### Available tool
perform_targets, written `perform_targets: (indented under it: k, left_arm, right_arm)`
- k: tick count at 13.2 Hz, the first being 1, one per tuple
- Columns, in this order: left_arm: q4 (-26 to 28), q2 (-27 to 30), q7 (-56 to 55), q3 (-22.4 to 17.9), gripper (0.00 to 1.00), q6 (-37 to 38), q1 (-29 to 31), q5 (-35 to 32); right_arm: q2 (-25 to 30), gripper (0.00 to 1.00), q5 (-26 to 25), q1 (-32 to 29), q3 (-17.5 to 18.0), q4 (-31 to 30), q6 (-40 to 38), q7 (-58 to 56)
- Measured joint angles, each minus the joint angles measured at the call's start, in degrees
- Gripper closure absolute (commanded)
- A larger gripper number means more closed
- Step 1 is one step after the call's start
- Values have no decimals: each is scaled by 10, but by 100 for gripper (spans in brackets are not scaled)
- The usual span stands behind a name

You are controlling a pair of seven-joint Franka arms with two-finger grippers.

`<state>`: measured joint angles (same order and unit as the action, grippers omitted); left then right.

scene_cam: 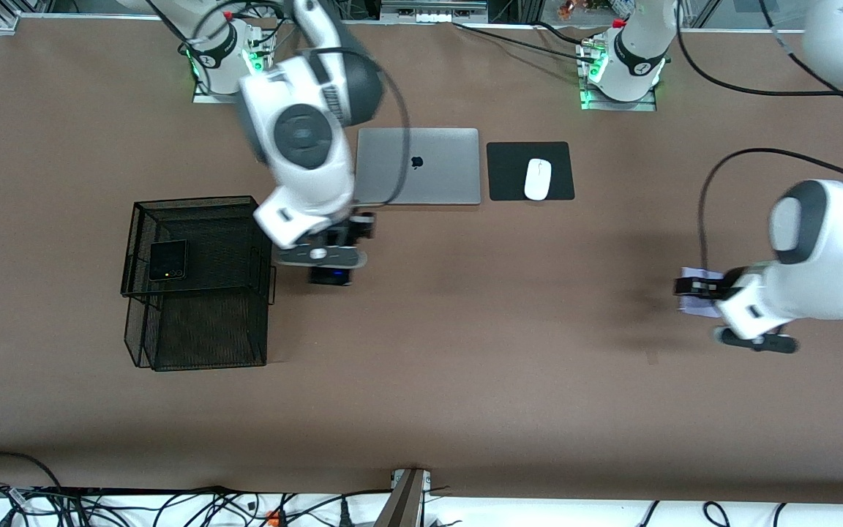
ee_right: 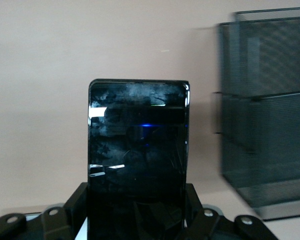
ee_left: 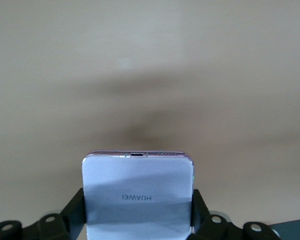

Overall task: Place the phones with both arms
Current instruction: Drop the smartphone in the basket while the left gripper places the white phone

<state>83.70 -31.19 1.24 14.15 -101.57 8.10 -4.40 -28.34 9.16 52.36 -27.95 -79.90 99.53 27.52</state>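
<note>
My right gripper (scene_cam: 335, 262) is shut on the long slim black phone (scene_cam: 330, 277), held over the table beside the black mesh basket (scene_cam: 195, 293). In the right wrist view the slab (ee_right: 137, 150) stands out from between the fingers (ee_right: 76, 205), with the basket (ee_right: 265, 115) close by. The small black folded phone (scene_cam: 167, 260) lies on the basket's upper tier. My left gripper (scene_cam: 691, 287) is shut on the pale lilac-white phone (scene_cam: 701, 306), over bare table at the left arm's end. In the left wrist view that phone (ee_left: 138, 190) sits between the fingers (ee_left: 200, 210).
A closed silver laptop (scene_cam: 418, 166) lies near the robots' bases, with a white mouse (scene_cam: 537, 178) on a black pad (scene_cam: 509, 172) beside it. The brown table (scene_cam: 465, 351) stretches between the two grippers.
</note>
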Motion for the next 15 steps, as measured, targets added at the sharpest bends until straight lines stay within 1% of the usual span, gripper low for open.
perform_targets:
  k: [2, 4, 6, 7, 9, 11, 12, 13, 14, 15]
  left_arm:
    - [-2, -3, -60, 2, 84, 2, -66, 9]
    - [-2, -17, -138, 4, 84, -10, -150, 22]
    - [-2, -47, -234, 3, 83, -79, -237, 26]
    - [-2, -65, -275, 3, 83, -124, -271, 31]
    - [-2, -106, -325, 2, 83, -215, -317, 50]
    - [-2, -146, -384, 2, 83, -307, -354, 67]
    - [-2, -162, -407, 2, 77, -350, -370, 69]
    - [-3, -174, -423, 2, 50, -378, -383, 69]
    - [-3, -182, -433, 2, 41, -388, -394, 69]
    - [-3, -187, -437, 2, 18, -390, -401, 69]
  right_arm:
    - [69, 100, 0, -4, -55, -105, 33, -79]
    - [142, 100, 0, -7, -110, -224, 87, -169]
    - [187, 100, 0, -8, -145, -324, 149, -241]
    - [196, 100, 0, -8, -151, -363, 185, -265]
    - [198, 100, 0, -5, -150, -429, 264, -284]
    - [193, 100, 0, 0, -147, -463, 300, -285]
    - [190, 100, 0, 2, -146, -466, 305, -285]
    - [188, 100, 0, 3, -145, -466, 308, -285]
    - [185, 100, 0, 4, -145, -466, 315, -285]
    - [181, 75, 0, 4, -145, -466, 322, -285]
